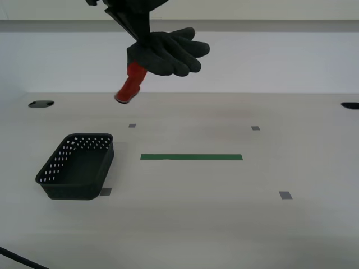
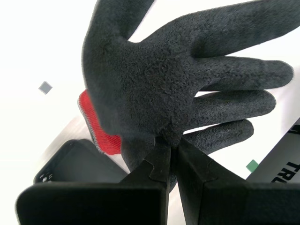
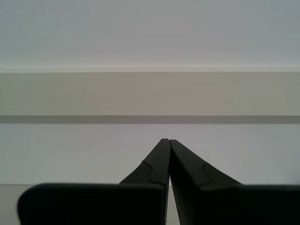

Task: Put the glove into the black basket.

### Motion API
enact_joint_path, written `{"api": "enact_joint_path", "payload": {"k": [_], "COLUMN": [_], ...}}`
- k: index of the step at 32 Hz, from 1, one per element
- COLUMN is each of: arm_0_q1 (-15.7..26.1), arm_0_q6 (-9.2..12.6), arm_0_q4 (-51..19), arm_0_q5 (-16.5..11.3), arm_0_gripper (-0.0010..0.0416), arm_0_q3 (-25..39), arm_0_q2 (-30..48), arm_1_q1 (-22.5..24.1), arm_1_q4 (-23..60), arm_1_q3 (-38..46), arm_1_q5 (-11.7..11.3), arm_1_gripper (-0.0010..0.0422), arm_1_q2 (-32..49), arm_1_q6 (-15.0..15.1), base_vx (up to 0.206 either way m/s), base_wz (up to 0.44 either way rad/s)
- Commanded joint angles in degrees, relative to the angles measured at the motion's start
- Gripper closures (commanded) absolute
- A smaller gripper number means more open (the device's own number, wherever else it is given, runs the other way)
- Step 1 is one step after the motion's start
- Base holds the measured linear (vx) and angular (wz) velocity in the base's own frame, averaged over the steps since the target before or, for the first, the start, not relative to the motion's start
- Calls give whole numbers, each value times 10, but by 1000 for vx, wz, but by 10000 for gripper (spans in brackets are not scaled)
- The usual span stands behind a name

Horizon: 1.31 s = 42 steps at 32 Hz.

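Second tool (image 2: 169, 143) pinched tight on the glove (image 2: 178, 79), holding it high above the pale, matte counter (image 1: 224, 213), up-right of the black basket (image 1: 78, 166) with perforated walls. Grainy dark rubber palm, red knit cuff drooping. First tool (image 3: 168, 143) closed, empty, facing a plain wall.

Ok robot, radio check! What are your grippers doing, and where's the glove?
My second gripper shut on the glove, high above the table. My first gripper shut, empty. Black basket open, nothing in the way.
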<state>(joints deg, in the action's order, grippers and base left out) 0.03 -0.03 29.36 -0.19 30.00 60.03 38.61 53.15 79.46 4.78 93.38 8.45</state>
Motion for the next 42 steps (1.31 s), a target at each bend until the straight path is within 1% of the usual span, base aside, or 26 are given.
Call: {"api": "enact_joint_path", "payload": {"k": [1,2,3,4,6,7,8,9,10,13,14,15,16,20,22,23,24,26,28,32,36,38,39,40,41,42], "arm_0_q1": [0,0,0,0,0,0,0,0,0,0,0,0,0,0,0,0,0,0,0,0,0,0,0,0,0,0], "arm_0_q6": [0,0,0,0,0,0,0,0,0,0,0,0,0,0,0,0,0,0,0,0,0,0,0,0,0,0], "arm_0_q4": [1,1,1,0,2,1,1,1,2,1,1,1,1,1,1,1,1,1,1,1,0,0,1,1,1,1], "arm_0_q5": [0,0,0,0,0,0,0,0,0,0,0,0,0,0,0,0,0,0,0,0,0,0,0,0,0,0], "arm_0_gripper": [405,405,405,405,405,405,405,405,405,405,405,405,405,405,405,405,405,405,405,405,405,405,405,405,405,405], "arm_0_q3": [0,0,0,0,0,0,0,0,0,0,0,0,0,0,0,0,0,0,0,0,0,0,0,0,0,0], "arm_0_q2": [0,0,0,0,0,0,0,0,0,0,0,0,0,0,0,0,0,0,0,0,0,0,0,0,0,0], "arm_1_q1": [-3,-5,-10,-13,-17,-37,-71,-95,-104,-171,-180,-211,-231,-267,-283,-285,-289,-292,-293,-297,-299,-300,-300,-300,-300,-300], "arm_1_q4": [23,46,54,57,59,74,88,97,98,98,99,99,98,88,54,45,21,-45,-81,-118,-143,-159,-176,-176,-183,-184], "arm_1_q3": [1,1,1,1,1,1,1,1,1,0,0,0,-2,-36,-85,-96,-128,-187,-216,-233,-233,-232,-232,-232,-232,-233], "arm_1_q5": [1,-1,-7,-30,-56,-87,-89,-89,-89,-89,-89,-89,-89,-89,-88,-88,-83,-55,-47,-38,-38,-36,-29,-27,-5,-2], "arm_1_gripper": [413,413,413,413,413,413,413,413,413,413,413,413,413,413,413,413,413,413,413,413,413,413,413,413,413,413], "arm_1_q2": [-30,-50,-65,-76,-85,-95,-98,-98,-98,-101,-101,-101,-101,-101,-101,-101,-101,-101,-101,-83,-37,7,38,45,68,73], "arm_1_q6": [-1,-1,-1,-4,-5,-5,-5,-3,-2,13,15,17,17,17,15,14,10,3,-2,-5,-10,-10,-10,-11,-19,-20], "base_vx": [0,0,0,0,0,0,0,0,0,0,0,0,0,0,0,0,0,0,0,0,0,0,0,0,0,0], "base_wz": [0,0,0,0,0,0,0,0,0,0,0,0,0,0,0,0,0,0,0,0,0,0,0,0,0,0]}}
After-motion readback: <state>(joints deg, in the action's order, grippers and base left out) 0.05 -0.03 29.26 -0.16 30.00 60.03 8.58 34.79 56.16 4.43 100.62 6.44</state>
